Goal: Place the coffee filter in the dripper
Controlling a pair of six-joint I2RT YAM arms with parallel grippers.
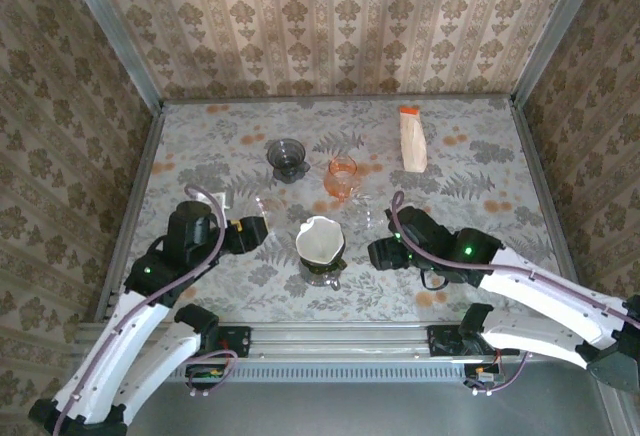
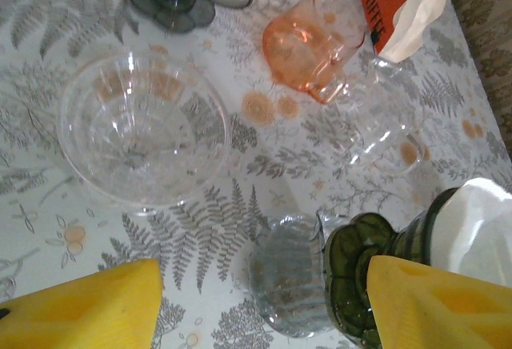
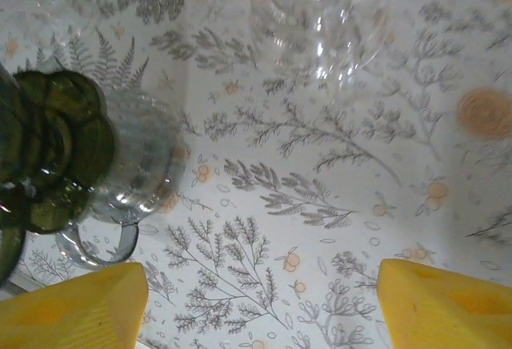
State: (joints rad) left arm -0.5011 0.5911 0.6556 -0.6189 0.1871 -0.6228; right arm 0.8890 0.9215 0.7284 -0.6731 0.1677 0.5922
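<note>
Right now I see the white coffee filter sitting in the green dripper atop the glass carafe. My left gripper and right gripper flank it, both spread wide and empty.

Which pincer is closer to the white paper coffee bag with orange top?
Right. The right pincer lies in front of the white coffee bag, slightly left; the left pincer is much farther left.

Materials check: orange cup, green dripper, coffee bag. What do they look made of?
Orange cup: clear tinted glass or plastic, glossy highlights. Green dripper: translucent dark green, likely glass, shiny scalloped base. Coffee bag: white, paper or film, hard to tell, with an orange printed label.
</note>
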